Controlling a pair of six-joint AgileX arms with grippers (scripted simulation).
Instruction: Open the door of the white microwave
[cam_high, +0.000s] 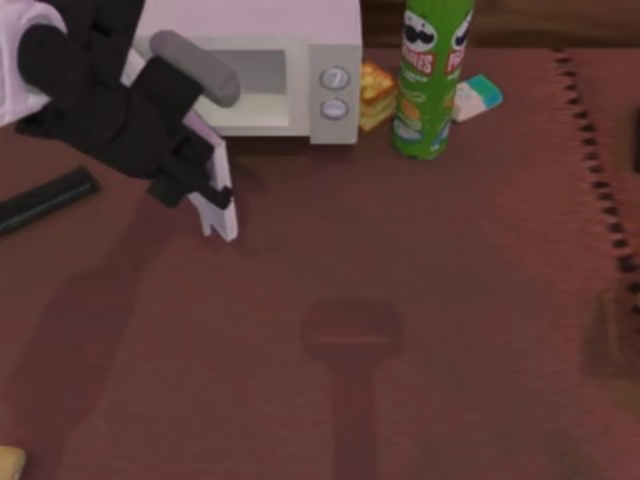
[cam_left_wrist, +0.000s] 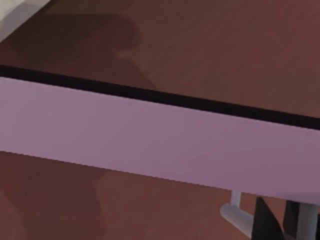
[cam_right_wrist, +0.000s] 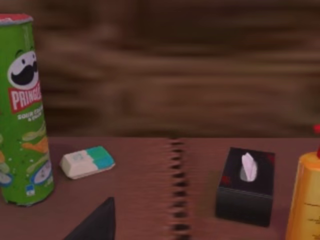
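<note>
The white microwave (cam_high: 300, 60) stands at the back left of the table, its cavity (cam_high: 255, 75) exposed. Its door (cam_high: 222, 205) is swung out toward the front, seen edge-on. My left gripper (cam_high: 200, 190) is at the door's free edge, shut on the handle. In the left wrist view the door (cam_left_wrist: 160, 140) is a pale band across the picture. The grey handle (cam_left_wrist: 235, 217) and my black fingers (cam_left_wrist: 265, 225) sit under it. Of my right gripper, parked off the table's right side, only one dark fingertip (cam_right_wrist: 97, 222) shows.
A green chip can (cam_high: 430, 80) stands right of the microwave, with a yellow snack (cam_high: 376, 95) and a white-teal eraser (cam_high: 478, 97) beside it. A black bar (cam_high: 45, 197) lies at the left. A black tissue box (cam_right_wrist: 246, 187) and a yellow bottle (cam_right_wrist: 305, 200) are farther right.
</note>
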